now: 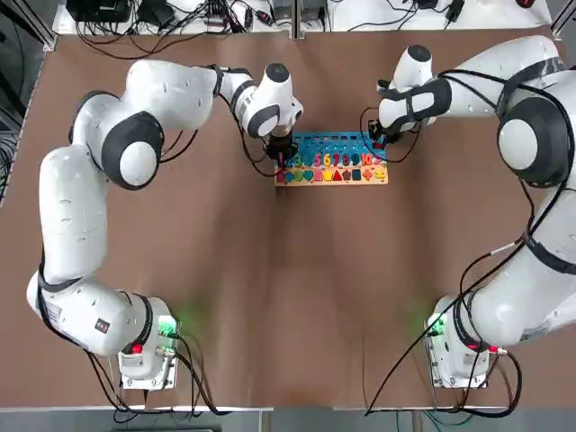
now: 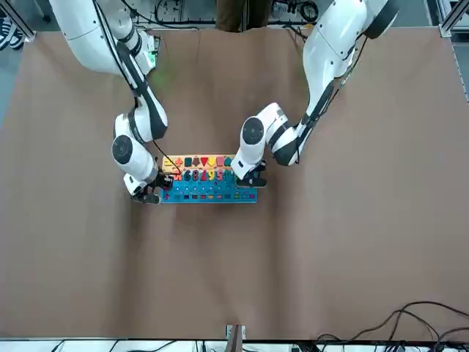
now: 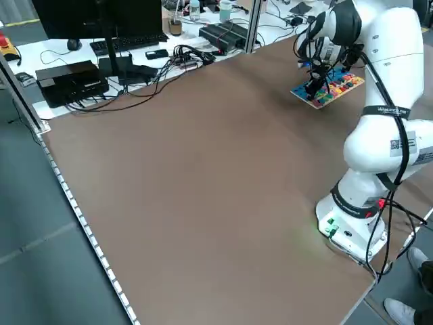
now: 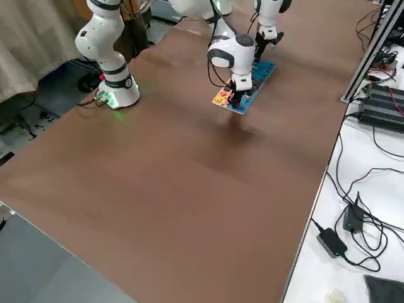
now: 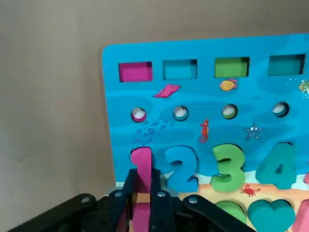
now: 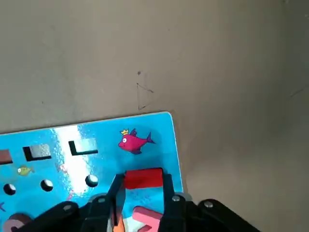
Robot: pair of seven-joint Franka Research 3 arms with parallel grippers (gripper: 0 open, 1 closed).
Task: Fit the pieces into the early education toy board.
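Both end effectors sit at the board's [image 1: 335, 160] short ends: our left end effector [image 5: 141, 193] pinches the pink "1" piece [image 5: 141, 166], our right end effector [image 6: 142, 193] clamps a red piece [image 6: 143, 178]. We see the board flat mid-bench [image 1: 288, 297], long axis crosswise, wood edge toward the arm bases.

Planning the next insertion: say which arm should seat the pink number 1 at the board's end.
Left. The left hand is already closed on the pink 1 at its own end of the toy board, beside the blue 2. The right hand sits at the opposite end, gripping a red piece.
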